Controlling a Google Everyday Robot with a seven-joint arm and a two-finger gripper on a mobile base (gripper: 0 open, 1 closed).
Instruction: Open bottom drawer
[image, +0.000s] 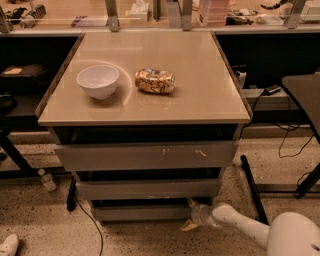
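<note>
The bottom drawer (140, 212) is the narrowest grey front, lowest under the beige table, just above the floor. Above it sit the mid-width drawer front (147, 189) and the widest front with pale scratch marks (145, 156). My gripper (191, 214) is on the end of my white arm (240, 226), which comes in from the lower right. It sits at the right end of the bottom drawer, one yellowish fingertip near the drawer's top corner and one low by the floor. The bottom drawer front stands slightly forward of the frame.
On the tabletop (200, 95) stand a white bowl (98, 81) and a crushed drink can (155, 81). A black table leg (252, 190) slants beside my arm. A small bottle (47, 180) and a black cable (92, 225) lie on the speckled floor at left.
</note>
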